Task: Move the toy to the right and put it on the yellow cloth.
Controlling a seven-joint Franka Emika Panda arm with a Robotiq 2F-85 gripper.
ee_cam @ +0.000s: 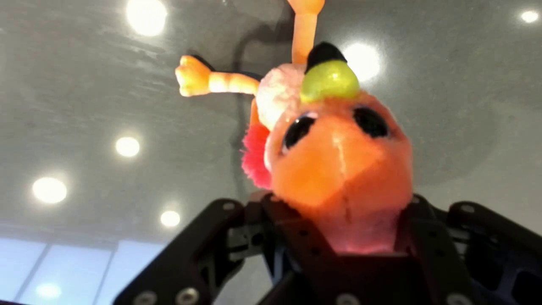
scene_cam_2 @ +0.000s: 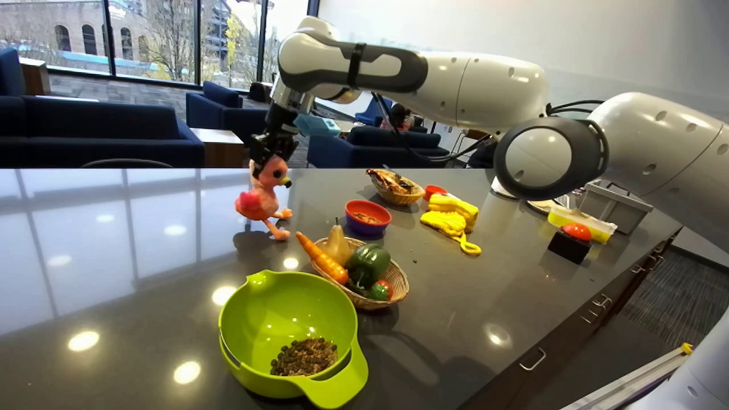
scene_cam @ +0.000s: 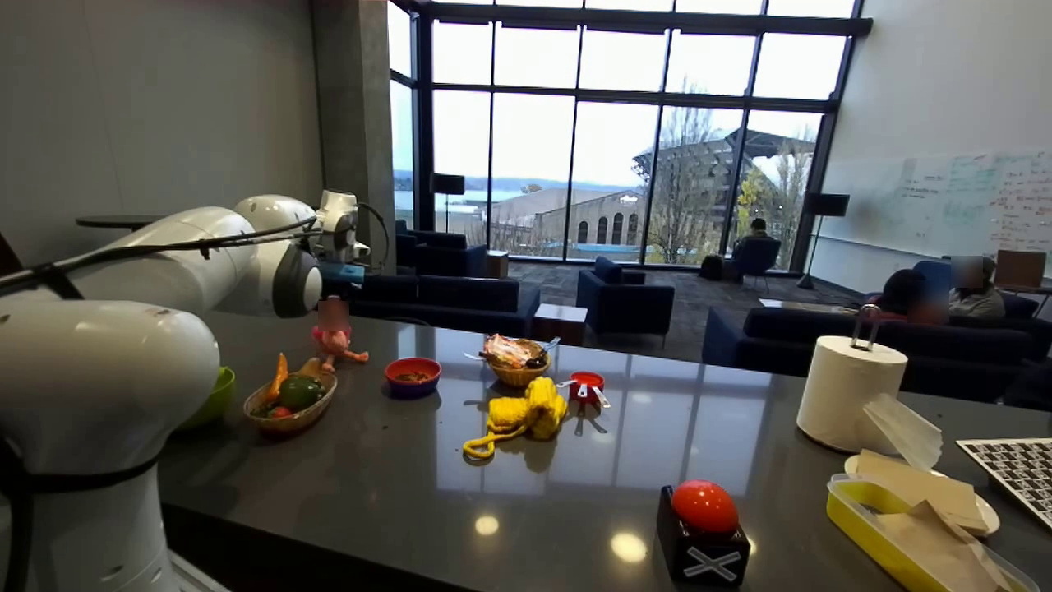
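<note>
Arm bent, end effector downward

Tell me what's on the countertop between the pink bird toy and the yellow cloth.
A red-and-purple bowl stands between the pink bird toy and the yellow cloth; this shows in both exterior views.

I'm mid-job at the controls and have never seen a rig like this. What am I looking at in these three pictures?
The white machine in both exterior views is a robot arm. Those two pictures come from cameras standing apart from it; the close-up comes from a camera on its wrist, looking along the black pincer. The pincer holds a pink toy bird by the head; I can't tell whether it touches the counter. Things on that counter include the bunched yellow cloth, where the bird should go, a green bowl and a red push button.
</note>
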